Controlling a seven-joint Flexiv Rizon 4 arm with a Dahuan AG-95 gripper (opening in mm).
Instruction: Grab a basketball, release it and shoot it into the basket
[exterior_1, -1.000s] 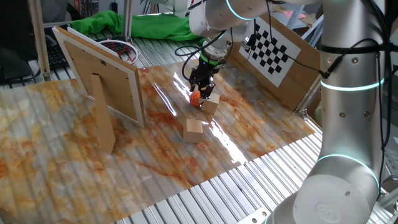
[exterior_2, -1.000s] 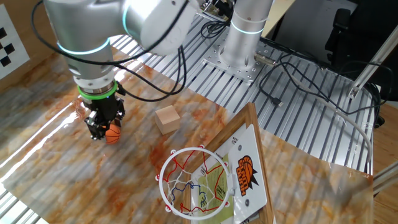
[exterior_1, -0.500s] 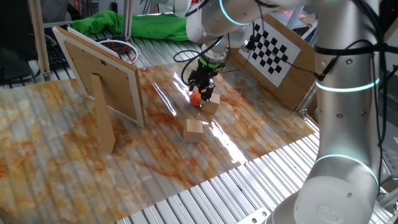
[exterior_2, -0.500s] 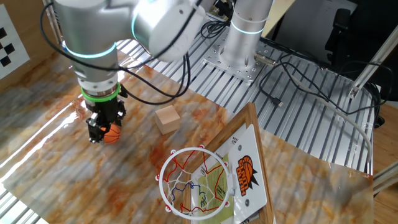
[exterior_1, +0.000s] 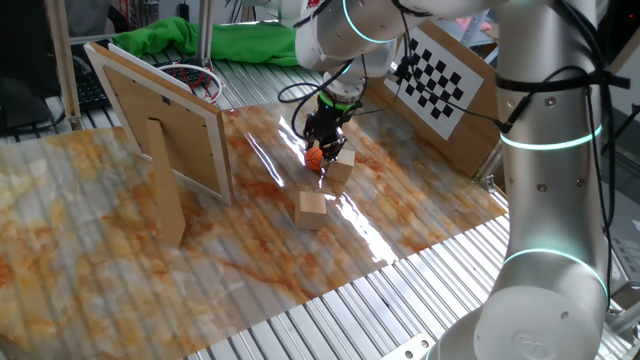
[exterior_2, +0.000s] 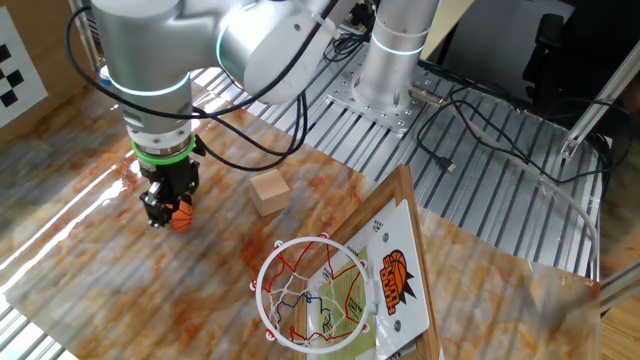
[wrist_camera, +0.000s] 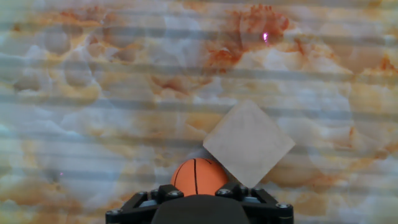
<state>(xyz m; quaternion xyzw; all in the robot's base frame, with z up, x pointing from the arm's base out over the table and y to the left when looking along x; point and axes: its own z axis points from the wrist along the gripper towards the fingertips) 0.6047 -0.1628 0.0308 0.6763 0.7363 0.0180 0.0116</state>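
Observation:
My gripper (exterior_1: 320, 148) is open at the basketball (exterior_1: 314, 156), a tiny orange ball with dark seams. The ball rests on the marbled table, right beside a tan wooden cube (exterior_1: 340, 166). In the other fixed view the ball (exterior_2: 181, 212) sits between the black fingers (exterior_2: 157, 207). In the hand view the ball (wrist_camera: 199, 176) shows just ahead of my gripper (wrist_camera: 199, 190), with the cube (wrist_camera: 249, 143) touching or nearly touching its right side. The basket (exterior_2: 305, 290), a white ring with red, white and blue netting, hangs on the wood-framed panel (exterior_2: 402, 262), well off from the gripper. Its ring (exterior_1: 192, 77) peeks from behind the panel (exterior_1: 165, 120).
A second tan cube (exterior_1: 311, 209) lies nearer the table's front; it also shows in the other fixed view (exterior_2: 269, 191). A checkerboard-marked brown board (exterior_1: 435, 78) leans at the back right. A green cloth (exterior_1: 225, 42) lies behind the table.
The arm's upper links have shifted a little. The gripper stays open at the basketball and has hardly moved beside the cube.

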